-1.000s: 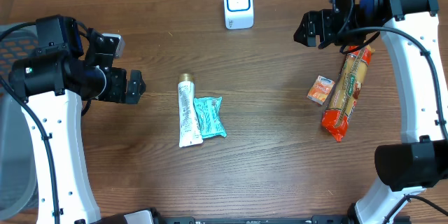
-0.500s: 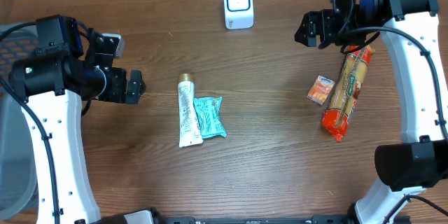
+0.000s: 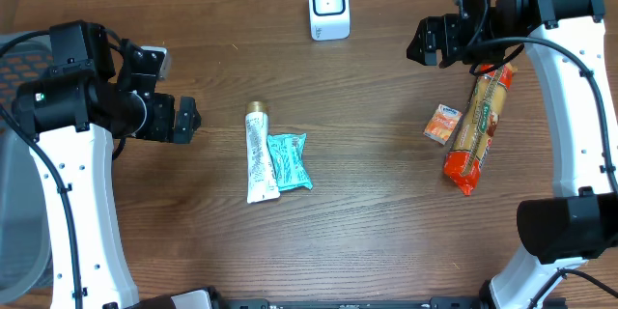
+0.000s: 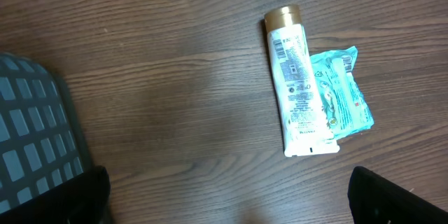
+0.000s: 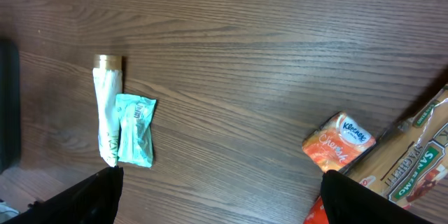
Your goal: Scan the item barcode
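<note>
The white barcode scanner [image 3: 328, 6] stands upright at the back middle of the table. A white tube with a gold cap [image 3: 259, 152] lies mid-table, touching a teal packet [image 3: 289, 160] on its right. Both also show in the left wrist view, the tube [image 4: 297, 84] and the packet [image 4: 341, 94], ahead of my open, empty left gripper [image 4: 227, 199]. That left gripper [image 3: 185, 119] hovers left of the tube. My right gripper [image 3: 430, 41] is open and empty at the back right, above a small orange packet [image 3: 444, 124] and a long spaghetti pack [image 3: 480, 126].
A grey basket [image 3: 19, 212] sits off the table's left edge, and its grid wall [image 4: 35, 140] shows in the left wrist view. The right wrist view shows the orange packet [image 5: 339, 142] against the spaghetti pack [image 5: 413, 168].
</note>
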Motion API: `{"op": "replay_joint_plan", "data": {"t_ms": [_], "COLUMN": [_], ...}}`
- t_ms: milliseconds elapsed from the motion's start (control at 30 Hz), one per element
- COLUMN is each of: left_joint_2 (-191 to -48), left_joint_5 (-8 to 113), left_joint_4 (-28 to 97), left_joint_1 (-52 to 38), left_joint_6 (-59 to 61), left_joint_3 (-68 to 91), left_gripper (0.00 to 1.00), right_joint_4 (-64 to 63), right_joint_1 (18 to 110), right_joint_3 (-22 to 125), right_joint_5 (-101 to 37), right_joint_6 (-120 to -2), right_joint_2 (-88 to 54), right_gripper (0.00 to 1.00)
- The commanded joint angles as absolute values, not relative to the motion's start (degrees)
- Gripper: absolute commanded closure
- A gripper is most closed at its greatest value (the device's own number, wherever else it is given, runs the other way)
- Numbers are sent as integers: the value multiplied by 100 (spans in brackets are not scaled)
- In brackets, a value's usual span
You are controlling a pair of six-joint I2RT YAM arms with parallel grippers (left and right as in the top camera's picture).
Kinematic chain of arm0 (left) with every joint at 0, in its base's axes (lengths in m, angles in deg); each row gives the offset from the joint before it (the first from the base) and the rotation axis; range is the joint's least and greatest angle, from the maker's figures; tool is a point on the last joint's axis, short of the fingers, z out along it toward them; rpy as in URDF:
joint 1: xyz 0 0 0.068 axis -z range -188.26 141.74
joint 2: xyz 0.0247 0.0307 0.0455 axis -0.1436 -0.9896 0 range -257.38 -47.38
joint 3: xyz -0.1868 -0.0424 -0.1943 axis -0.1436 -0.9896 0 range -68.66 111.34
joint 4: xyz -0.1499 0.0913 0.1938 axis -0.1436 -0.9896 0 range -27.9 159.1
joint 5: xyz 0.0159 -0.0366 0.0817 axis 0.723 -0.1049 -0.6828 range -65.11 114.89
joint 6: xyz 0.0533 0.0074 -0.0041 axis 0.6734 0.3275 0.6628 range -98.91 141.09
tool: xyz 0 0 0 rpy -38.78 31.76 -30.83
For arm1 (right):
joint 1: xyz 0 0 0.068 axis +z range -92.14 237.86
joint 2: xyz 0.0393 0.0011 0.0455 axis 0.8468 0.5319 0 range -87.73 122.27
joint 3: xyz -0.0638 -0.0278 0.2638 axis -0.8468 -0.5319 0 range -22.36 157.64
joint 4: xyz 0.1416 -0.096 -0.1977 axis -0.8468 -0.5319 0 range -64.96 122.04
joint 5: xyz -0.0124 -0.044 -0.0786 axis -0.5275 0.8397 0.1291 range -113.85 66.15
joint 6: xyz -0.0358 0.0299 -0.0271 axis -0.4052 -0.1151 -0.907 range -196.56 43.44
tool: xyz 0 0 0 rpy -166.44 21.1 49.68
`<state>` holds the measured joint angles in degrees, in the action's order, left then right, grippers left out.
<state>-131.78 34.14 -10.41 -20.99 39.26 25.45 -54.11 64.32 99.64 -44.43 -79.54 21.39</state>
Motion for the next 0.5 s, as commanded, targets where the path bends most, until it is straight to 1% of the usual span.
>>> {"op": "replay_joint_plan", "data": {"t_ms": [0,467], "left_joint_2": [-13128,-13128], "left_joint_5": [3482,3482], "left_joint_4": [-1034,-1034], "left_joint_1": [-2094,-2094], "left_joint_6": [3929,3929], "left_joint_3": [2588,2588], "left_gripper": [0,0], "right_joint_4": [-5391,-5378], "right_joint_1": [6428,6428], "right_joint_3": [10034,9983], "right_joint_5": [-4423,-4423], "right_joint_6": [-7958,-7956], "right_joint_2": [2008,2008], "right_gripper": [7,7]}}
